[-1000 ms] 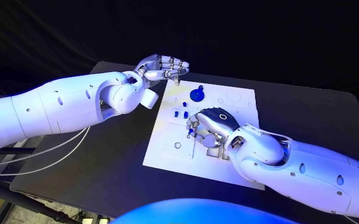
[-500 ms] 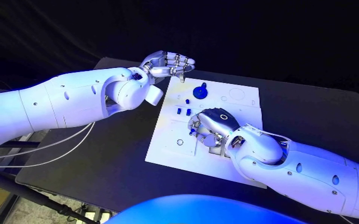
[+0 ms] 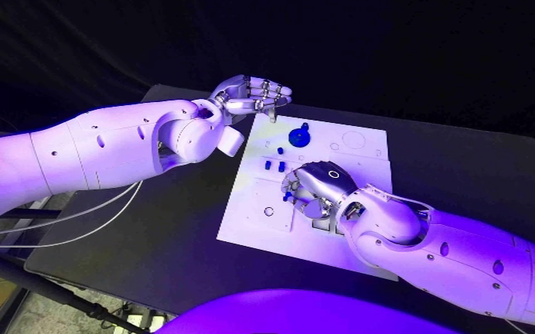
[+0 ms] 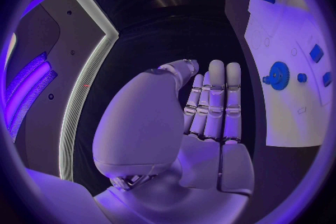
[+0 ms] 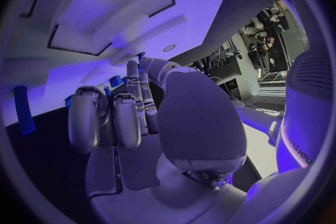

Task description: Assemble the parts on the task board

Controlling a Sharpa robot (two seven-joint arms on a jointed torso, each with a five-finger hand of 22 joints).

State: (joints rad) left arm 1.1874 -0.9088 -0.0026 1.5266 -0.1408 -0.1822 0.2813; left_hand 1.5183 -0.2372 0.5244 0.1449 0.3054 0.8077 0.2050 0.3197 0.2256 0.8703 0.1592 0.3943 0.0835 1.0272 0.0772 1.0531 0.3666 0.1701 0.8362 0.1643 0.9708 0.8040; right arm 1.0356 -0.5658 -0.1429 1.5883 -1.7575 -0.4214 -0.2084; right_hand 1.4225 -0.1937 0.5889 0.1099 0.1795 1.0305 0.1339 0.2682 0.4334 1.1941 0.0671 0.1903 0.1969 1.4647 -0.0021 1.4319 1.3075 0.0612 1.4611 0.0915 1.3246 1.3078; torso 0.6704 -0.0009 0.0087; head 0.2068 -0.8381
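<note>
board [image 3: 351, 165]: white, mid-table
gear [image 3: 298, 137]: blue, on the board's far part
left hand [image 3: 252, 94]: off the board's far left corner, fingers curled, empty
right hand [image 3: 315, 187]: on the board's middle, grip unclear

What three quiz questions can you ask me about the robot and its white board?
1. True or false: the left hand rests on the blue gear.
2. Which hand is over the middle of the task board? A) left B) right
3. Fill in: the gear is coloured ____.

Key:
1. False; the left hand hovers past the board's far corner, apart from the gear.
2. B; the right hand is down over the board's middle.
3. Blue.
</note>
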